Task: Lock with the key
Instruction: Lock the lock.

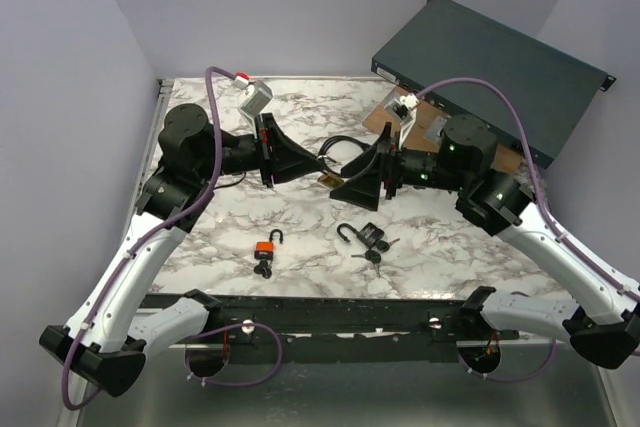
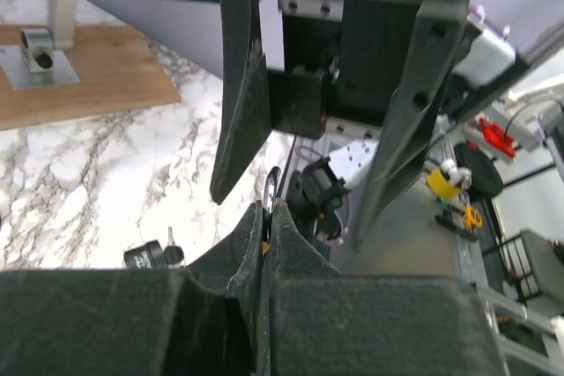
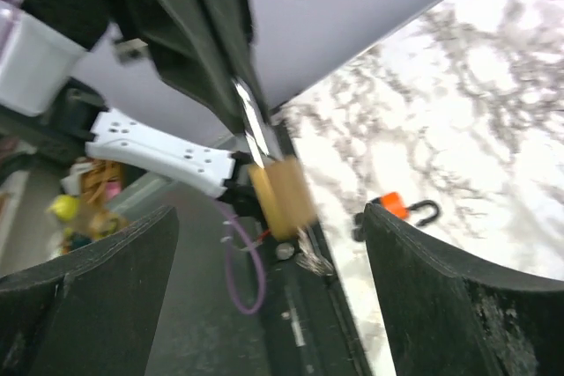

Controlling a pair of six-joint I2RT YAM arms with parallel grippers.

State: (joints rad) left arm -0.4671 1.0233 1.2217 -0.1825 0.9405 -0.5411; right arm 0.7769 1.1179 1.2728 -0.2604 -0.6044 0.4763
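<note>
While left end effector [image 1: 319, 161] tight on one padlock [image 3: 280, 195], right [image 1: 345, 169] wide; two padlocks [image 1: 267, 247] [image 1: 366, 236] loose.

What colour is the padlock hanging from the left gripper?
The padlock is brass yellow, clearest in the right wrist view.

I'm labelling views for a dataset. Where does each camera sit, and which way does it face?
Top external: above and behind the bases, looking down on the marble table; both arms show, left gripper and right gripper close together.
Left wrist: on the left arm, facing the open right gripper; its own shut fingers at the bottom.
Right wrist: on the right arm, facing the left gripper holding a brass padlock; its own open fingers flank the view.
Shared: top and right wrist both show the orange padlock.
</note>
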